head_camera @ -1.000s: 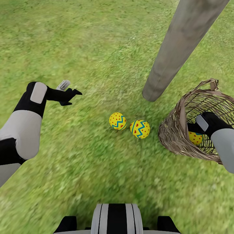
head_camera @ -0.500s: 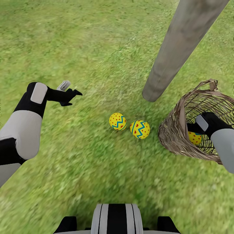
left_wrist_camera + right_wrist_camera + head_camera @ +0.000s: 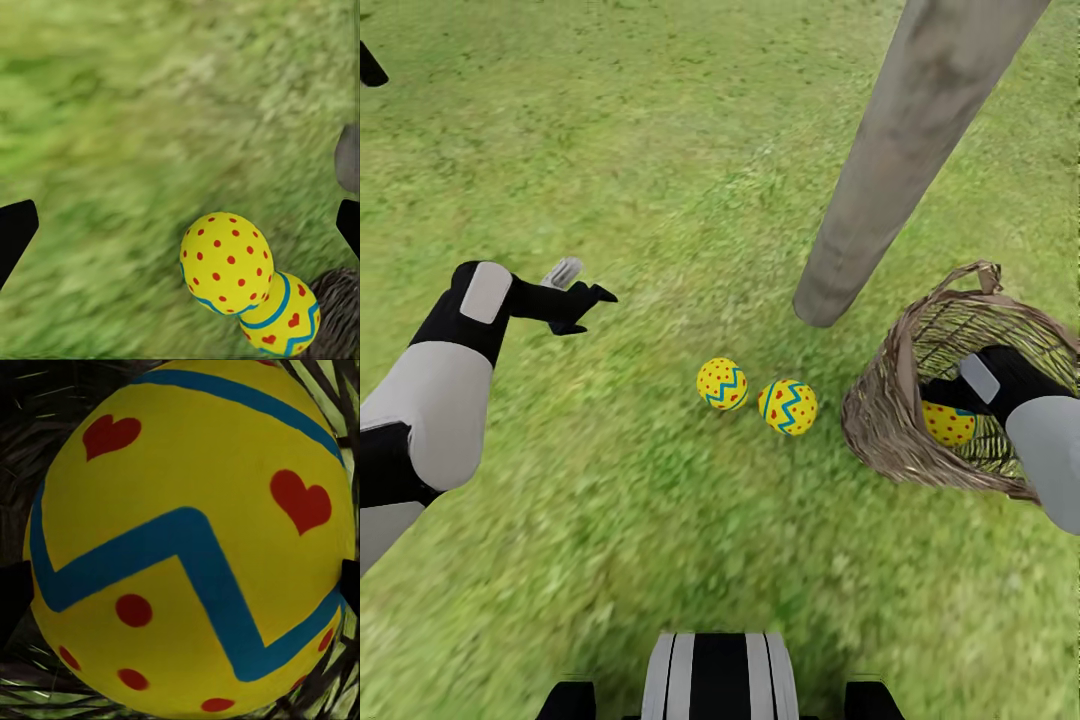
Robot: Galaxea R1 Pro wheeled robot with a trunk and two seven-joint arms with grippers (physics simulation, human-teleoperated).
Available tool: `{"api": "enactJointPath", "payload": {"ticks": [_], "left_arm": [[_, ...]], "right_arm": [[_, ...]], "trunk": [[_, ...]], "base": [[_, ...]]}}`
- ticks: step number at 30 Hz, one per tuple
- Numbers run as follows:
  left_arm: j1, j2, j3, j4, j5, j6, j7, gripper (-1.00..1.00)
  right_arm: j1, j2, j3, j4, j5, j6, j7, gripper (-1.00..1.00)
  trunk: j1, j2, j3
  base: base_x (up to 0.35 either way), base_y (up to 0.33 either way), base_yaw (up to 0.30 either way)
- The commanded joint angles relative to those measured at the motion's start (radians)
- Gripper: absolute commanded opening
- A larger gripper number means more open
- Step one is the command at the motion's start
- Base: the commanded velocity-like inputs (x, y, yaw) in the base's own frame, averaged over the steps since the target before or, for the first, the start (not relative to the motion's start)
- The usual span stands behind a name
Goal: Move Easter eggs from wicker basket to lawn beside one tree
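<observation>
Between the right fingers (image 3: 938,396), inside the wicker basket (image 3: 880,420), one egg (image 3: 948,423) (grip state unclear). Left fingers (image 3: 582,300) apart over open lawn (image 3: 660,150); two eggs (image 3: 722,384) beyond.

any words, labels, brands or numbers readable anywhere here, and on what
None: no writing, brand or number can be read in any view.
The eggs carry only painted blue zigzags, red dots and red hearts, no letters.
The basket, tree trunk and robot arms bear no labels.
</observation>
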Motion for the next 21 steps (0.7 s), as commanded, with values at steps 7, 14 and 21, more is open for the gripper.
{"api": "enactJointPath", "payload": {"ticks": [7, 14, 21], "left_arm": [[0.000, 0.000, -0.001, 0.002, 0.008, 0.003, 0.008, 1.00], [0.000, 0.000, -0.002, 0.042, 0.005, 0.001, 0.006, 1.00], [0.000, 0.003, -0.003, 0.056, 0.004, -0.001, 0.007, 1.00]], "right_arm": [[0.000, 0.001, 0.000, -0.010, -0.015, 0.004, -0.005, -1.00], [0.000, 0.006, -0.002, -0.087, -0.024, -0.014, -0.007, -1.00], [0.000, 0.008, -0.007, -0.150, -0.043, -0.011, -0.009, -1.00]], "trunk": [[-0.004, 0.001, 0.027], [-0.007, 0.003, 0.054], [-0.010, 0.005, 0.081]], "base": [[-0.140, 0.000, 0.000], [-0.197, 0.000, 0.000], [-0.088, 0.000, 0.000]]}}
